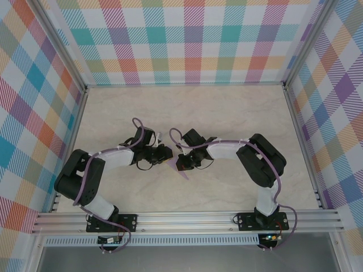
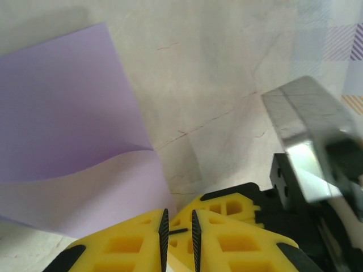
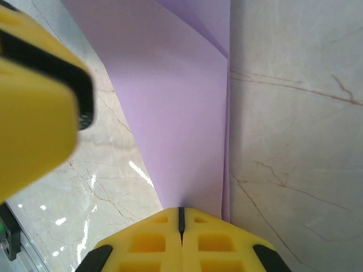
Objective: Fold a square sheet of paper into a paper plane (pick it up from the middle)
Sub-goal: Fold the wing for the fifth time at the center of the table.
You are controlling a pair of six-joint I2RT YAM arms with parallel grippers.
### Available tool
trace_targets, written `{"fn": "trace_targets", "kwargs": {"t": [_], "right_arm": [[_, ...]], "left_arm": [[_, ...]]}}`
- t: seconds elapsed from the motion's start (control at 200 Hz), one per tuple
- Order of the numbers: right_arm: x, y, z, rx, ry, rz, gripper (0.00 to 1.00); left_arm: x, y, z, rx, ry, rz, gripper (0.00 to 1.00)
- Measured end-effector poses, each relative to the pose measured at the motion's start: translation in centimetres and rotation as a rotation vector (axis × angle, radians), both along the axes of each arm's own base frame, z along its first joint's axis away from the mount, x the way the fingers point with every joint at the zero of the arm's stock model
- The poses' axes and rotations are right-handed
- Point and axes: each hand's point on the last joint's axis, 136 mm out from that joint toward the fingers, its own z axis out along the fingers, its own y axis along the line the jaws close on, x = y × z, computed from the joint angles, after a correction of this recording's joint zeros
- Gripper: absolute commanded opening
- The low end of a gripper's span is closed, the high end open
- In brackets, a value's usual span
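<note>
While the right gripper (image 3: 181, 218) has its yellow fingers (image 3: 147, 243) pressed together on the lower edge of the lavender sheet of paper (image 3: 181, 113), the sheet rises from that pinch up the middle of the right wrist frame, one layer doubled over another along a straight edge at right. Judgement: this clamp serves as an anchor, keeping the layers in register so the fold does not slip. The left gripper (image 2: 178, 226), at bottom centre of the left wrist frame, has its jaws narrowly apart, with a slim gap between the ribbed pads (image 2: 164, 238). No paper can be made out in that gap. The sheet lies just beside it, at left and upper left, with a bowed flap not flat on the marble-patterned table (image 1: 227, 113). Judgement: it stands close in order to press or re-grip that flap. From above, both grippers meet at centre frame, the paper a small purple wedge just below them. No brand, label or writing is legible on paper, fingers or the checked walls (image 1: 187, 39).
</note>
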Motion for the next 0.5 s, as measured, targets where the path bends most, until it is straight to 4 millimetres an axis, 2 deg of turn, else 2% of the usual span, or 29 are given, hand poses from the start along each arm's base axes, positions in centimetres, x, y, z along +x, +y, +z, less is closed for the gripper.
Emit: {"fn": "trace_targets", "kwargs": {"t": [0.5], "right_arm": [[-0.1,0.1,-0.1,-0.003,0.014,0.003,0.00]], "left_arm": [[-0.7,-0.4,-2.8,0.053,0.055,-0.029,0.19]]}}
